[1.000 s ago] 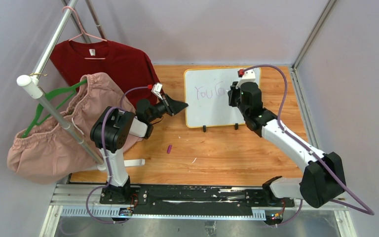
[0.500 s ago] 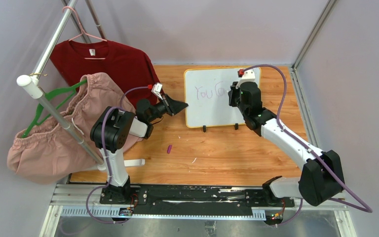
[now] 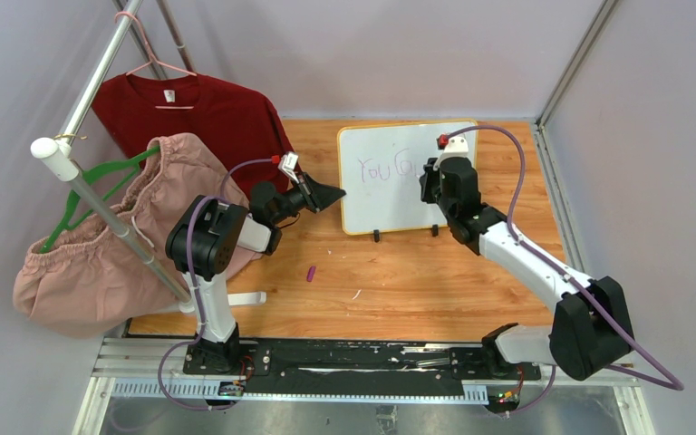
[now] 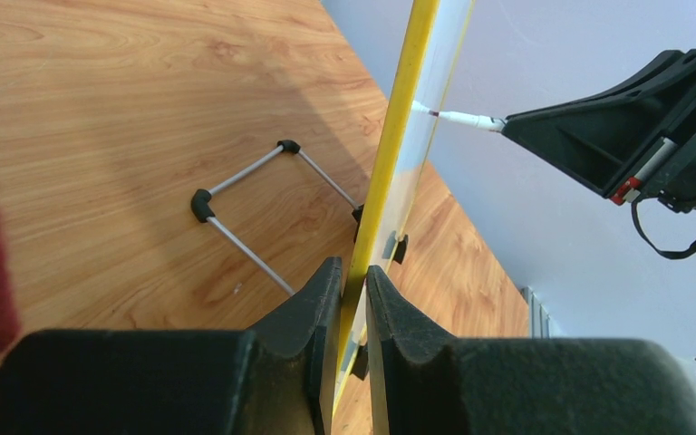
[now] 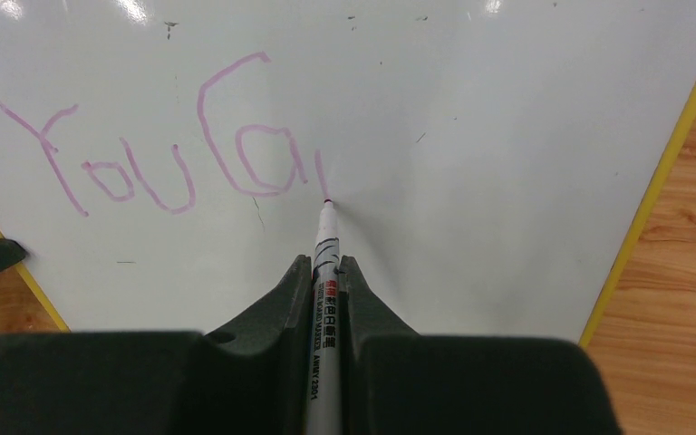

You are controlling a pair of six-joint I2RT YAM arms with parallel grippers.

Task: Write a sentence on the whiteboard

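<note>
- Two white-and-black arms (image 3: 526, 258) bolted at near edge of light wooden table (image 3: 417, 281); both reach twd the board.
- Small purple cap (image 3: 311, 272) lies on bare wood btwn the arm bases and the board, apart from both.
- left gripper (image 4: 353, 272): black jaws narrow, pinched on the yellow frame at the board's left edge, one finger each side.
- right gripper (image 5: 323, 263): jaws nearly closed, clamping thin white marker (image 5: 326, 237) w/ black print on barrel; its purple tip touches the board face.
- Rectangular white whiteboard (image 3: 390, 204) w/ thin yellow frame, rounded corners: stands mid-table twd far edge on two small black feet (image 3: 374, 236), grey wire stand (image 4: 245, 204) behind it.
- Thin purple handwritten sentence (image 3: 386, 167) on the board's upper part: reads approx "You Ca", marker tip at end of last stroke.
- Far left: dark red T-shirt (image 3: 208, 109) and dusty-pink elastic-waist garment (image 3: 100, 254) hang from slanted silver rail (image 3: 93, 80).
</note>
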